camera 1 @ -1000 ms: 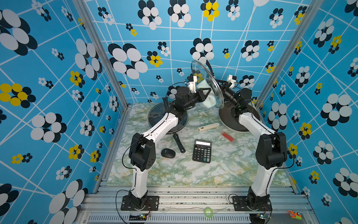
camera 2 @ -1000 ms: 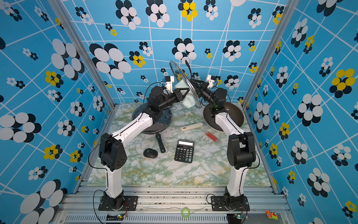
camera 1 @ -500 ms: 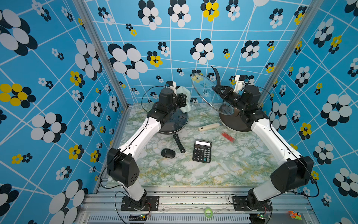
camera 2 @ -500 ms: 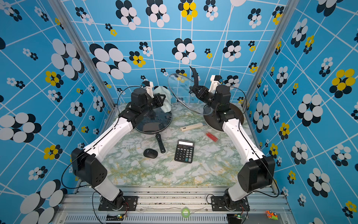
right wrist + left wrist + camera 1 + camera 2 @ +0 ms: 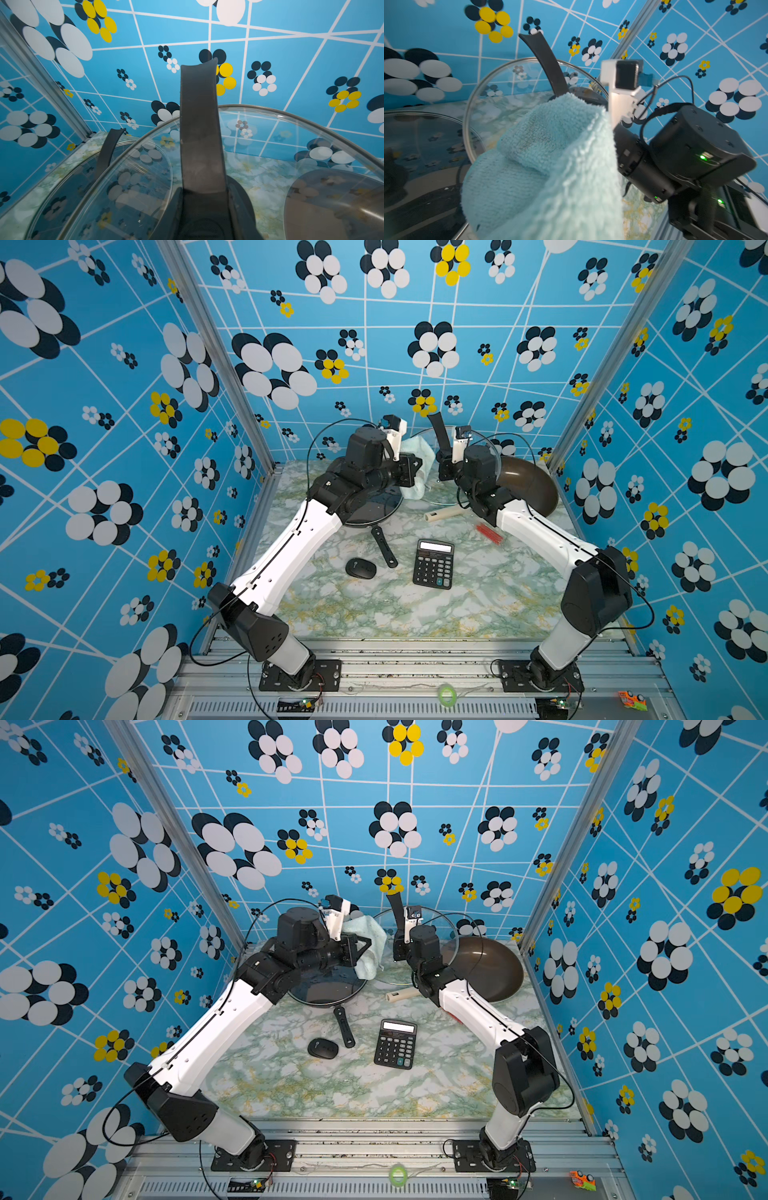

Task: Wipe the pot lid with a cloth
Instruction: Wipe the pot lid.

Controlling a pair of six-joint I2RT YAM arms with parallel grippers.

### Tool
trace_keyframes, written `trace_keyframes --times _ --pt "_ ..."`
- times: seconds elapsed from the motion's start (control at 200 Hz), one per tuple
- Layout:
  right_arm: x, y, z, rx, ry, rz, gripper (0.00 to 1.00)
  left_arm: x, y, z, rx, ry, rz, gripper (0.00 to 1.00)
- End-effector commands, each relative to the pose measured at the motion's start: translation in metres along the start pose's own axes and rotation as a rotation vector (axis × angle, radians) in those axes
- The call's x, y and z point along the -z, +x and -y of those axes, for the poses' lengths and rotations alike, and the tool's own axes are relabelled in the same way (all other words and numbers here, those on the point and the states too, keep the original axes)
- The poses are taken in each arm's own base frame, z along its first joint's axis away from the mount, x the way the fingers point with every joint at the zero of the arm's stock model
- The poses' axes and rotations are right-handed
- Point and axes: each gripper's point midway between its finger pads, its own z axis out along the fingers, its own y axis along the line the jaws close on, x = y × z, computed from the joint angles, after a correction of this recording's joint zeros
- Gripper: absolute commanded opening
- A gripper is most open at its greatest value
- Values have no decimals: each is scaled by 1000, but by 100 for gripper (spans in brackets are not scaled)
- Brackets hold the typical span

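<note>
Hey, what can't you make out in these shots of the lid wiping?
Left hand: fingertips buried under the pale mint-green terry cloth, left wrist view.
Whether cloth touches the clear glass pot lid: unclear, cloth blocks contact.
Small red object: too small to identify in a top view.
Black calculator: key labels too small, both top views.

A clear glass pot lid [image 5: 436,486] with a metal rim and a long, curved black handle stands tilted, nearly upright, at the upper centre of both top views. A fluffy mint-green cloth [image 5: 419,456] hangs bunched just left of it.
</note>
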Motion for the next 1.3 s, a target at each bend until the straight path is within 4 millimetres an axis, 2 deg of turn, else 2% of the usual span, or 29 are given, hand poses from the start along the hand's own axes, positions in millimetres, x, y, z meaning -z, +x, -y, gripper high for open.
trace_keyframes --times 0.0,0.155,0.33,0.435,0.46,0.525,0.59,0.695,0.835,0.93,1.009,1.064,1.189,1.254,1.294 --pt "34 -122 0 -84 19 388 0 -27 26 2 76 49 -115 0" --pt "44 -120 -4 -66 -10 366 0 -42 39 -30 163 -30 -161 0" --pt "75 -112 -19 20 -138 361 0 -51 30 -78 273 -85 -154 0" --pt "95 -104 -28 97 -215 358 0 -55 16 -103 297 -102 -139 0" --pt "98 -101 -31 115 -235 352 0 -53 9 -102 294 -89 -129 0" --pt "108 -94 -38 166 -287 334 0 -65 2 -111 289 -79 -139 0" --pt "117 -87 -47 233 -329 322 0 -75 -5 -109 270 -54 -148 0" --pt "125 -77 -60 336 -362 309 0 -90 -19 -96 237 35 -147 0" --pt "126 -68 -69 403 -384 295 0 -98 -36 -84 195 146 -96 0" --pt "125 -54 -75 474 -404 257 0 -96 -49 -81 187 199 -57 0" --pt "122 -43 -80 547 -414 224 0 -92 -62 -90 189 198 -12 0" --pt "121 -38 -82 581 -410 213 0 -86 -75 -104 211 173 37 0" --pt "116 -33 -74 593 -362 216 0 -68 -95 -157 279 -16 156 0" --pt "115 -30 -70 614 -339 211 0 -55 -104 -166 264 -68 208 0" --pt "114 -27 -69 625 -332 204 0 -48 -110 -165 239 -75 233 0"
